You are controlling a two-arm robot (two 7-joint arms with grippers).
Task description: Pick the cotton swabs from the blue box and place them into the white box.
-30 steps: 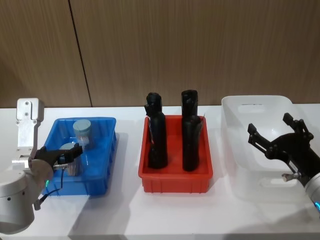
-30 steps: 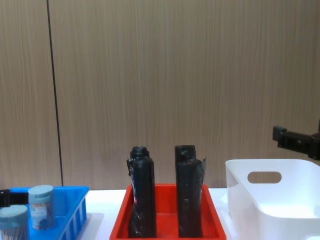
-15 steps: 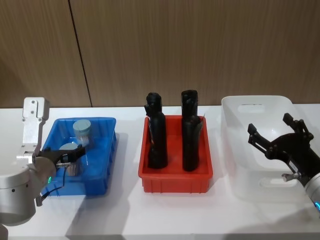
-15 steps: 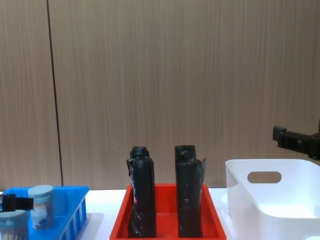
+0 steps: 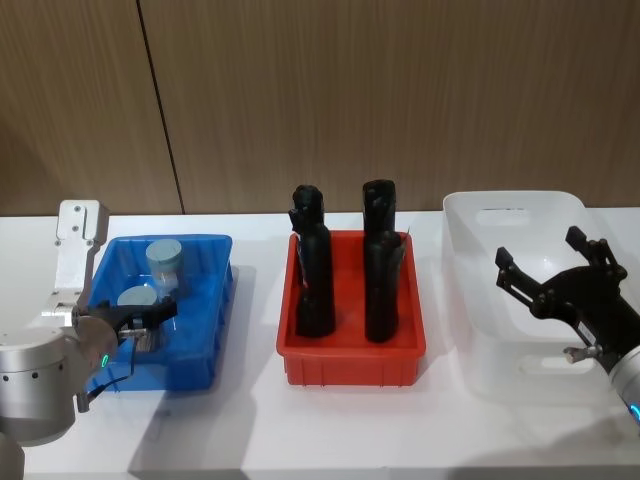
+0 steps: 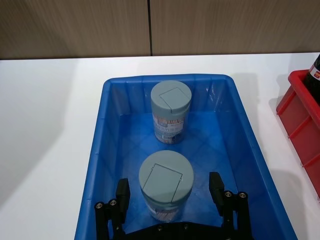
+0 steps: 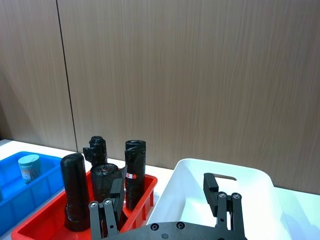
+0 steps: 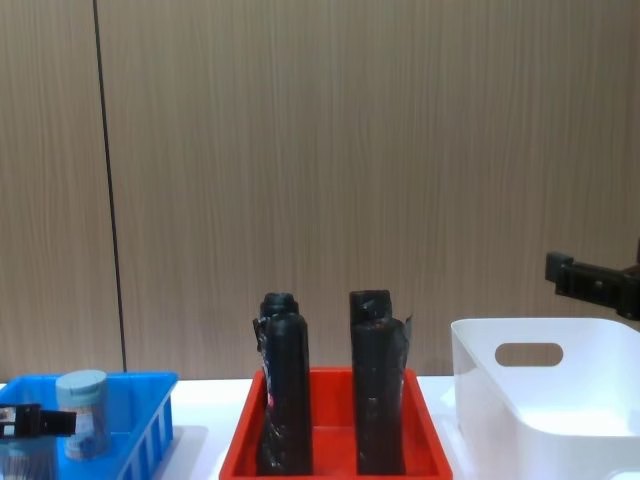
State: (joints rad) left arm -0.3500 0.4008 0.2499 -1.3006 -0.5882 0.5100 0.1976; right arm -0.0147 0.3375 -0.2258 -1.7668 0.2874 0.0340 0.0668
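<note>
Two prob. light, slick swab jars (image 6: 170, 111); L gripper (image 6: 169, 184) spread astride nearer, pinch mid-body; R gripper (image 5: 540, 250) spread over white box (image 5: 462, 240).

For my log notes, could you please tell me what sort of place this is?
Likely a robot test bench: a plain white table against a wood-panelled wall, with the blue box, red tray and white box in a row.

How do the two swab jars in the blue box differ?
The near jar stands inside the open left hand; the far jar stands free. The near jar is midway in the blue box, the far jar by its back wall. Both are upright, with grey-blue lids.
</note>
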